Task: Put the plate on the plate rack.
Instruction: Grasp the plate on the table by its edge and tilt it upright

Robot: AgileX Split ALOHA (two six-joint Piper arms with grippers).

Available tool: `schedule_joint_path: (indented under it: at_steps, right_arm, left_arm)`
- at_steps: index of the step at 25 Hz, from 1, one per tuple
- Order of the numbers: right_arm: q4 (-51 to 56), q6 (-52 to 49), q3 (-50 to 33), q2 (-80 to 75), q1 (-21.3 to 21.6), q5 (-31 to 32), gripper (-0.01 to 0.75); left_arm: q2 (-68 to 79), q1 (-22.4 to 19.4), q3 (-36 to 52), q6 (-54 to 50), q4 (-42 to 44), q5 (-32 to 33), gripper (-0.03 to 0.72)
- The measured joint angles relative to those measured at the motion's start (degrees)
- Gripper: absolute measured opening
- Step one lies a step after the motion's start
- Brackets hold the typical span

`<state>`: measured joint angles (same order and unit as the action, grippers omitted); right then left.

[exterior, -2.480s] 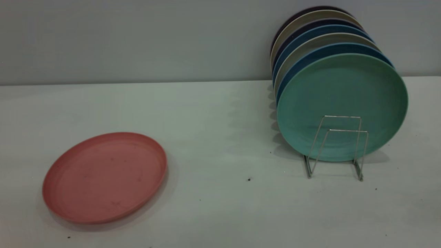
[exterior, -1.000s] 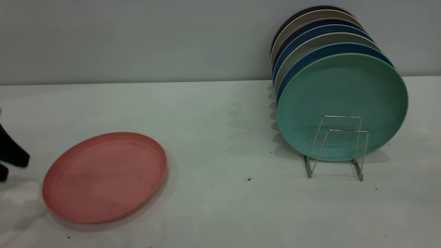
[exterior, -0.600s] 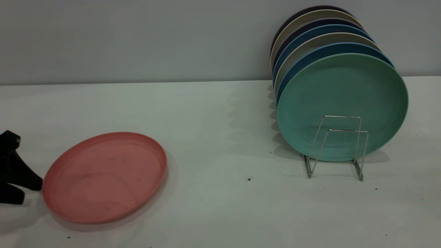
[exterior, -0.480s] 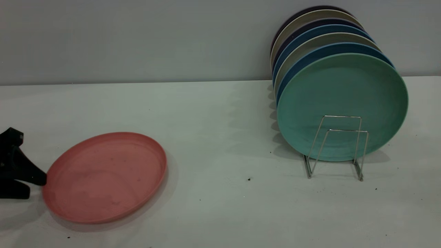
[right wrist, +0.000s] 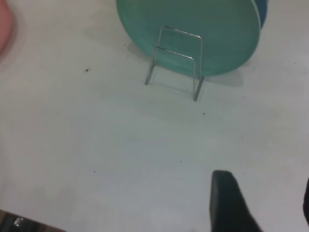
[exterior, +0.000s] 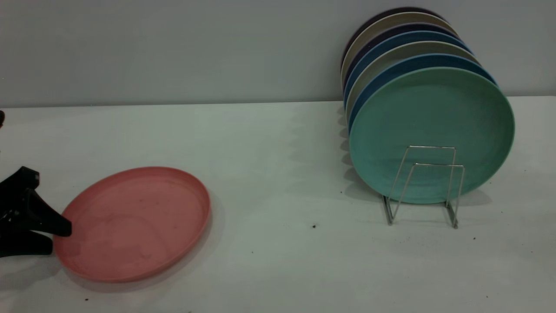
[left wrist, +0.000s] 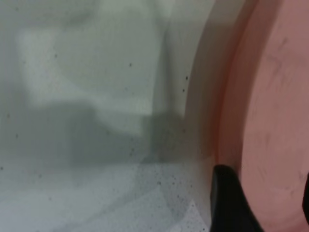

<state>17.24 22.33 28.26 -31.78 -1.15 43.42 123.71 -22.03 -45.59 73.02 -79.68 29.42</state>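
At plate point(exterior: 132, 224) rim, left end effector point(exterior: 56, 238) has advanced, fingers spread.

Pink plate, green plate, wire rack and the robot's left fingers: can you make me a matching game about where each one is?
Things:
1. salmon-pink plate
2. teal-green plate
3. plate rack
4. left gripper

Places:
A. standing upright in the rack, frontmost of the row
B. lying flat on the table's left side
C. open fingers straddling the pink plate's left rim
D. on the table's right side, front loops empty

Pairs: 1-B, 2-A, 3-D, 4-C
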Motion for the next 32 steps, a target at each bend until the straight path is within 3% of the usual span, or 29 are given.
schedule_joint_path:
  at_steps: [14,17,24,32]
  right_arm:
    - [0.0,0.09,0.0,0.0,0.0,-0.41,0.39]
    - [0.0,0.09,0.0,0.0,0.0,-0.41,0.39]
    - [0.0,0.09,0.0,0.0,0.0,-0.41,0.39]
    - [3.38,0.36,0.0,0.0,0.0,-0.35,0.39]
  left_arm:
    - [2.35,2.55,-0.69,1.79,-0.9,0.33,0.389]
    - [2.35,2.6,-0.69,1.86,-0.91,0.23,0.332]
    - [2.35,2.6,-0.73,1.86,-0.06,0.18,0.046]
    - [2.15,2.71,-0.8,2.14,0.19,0.95,0.02]
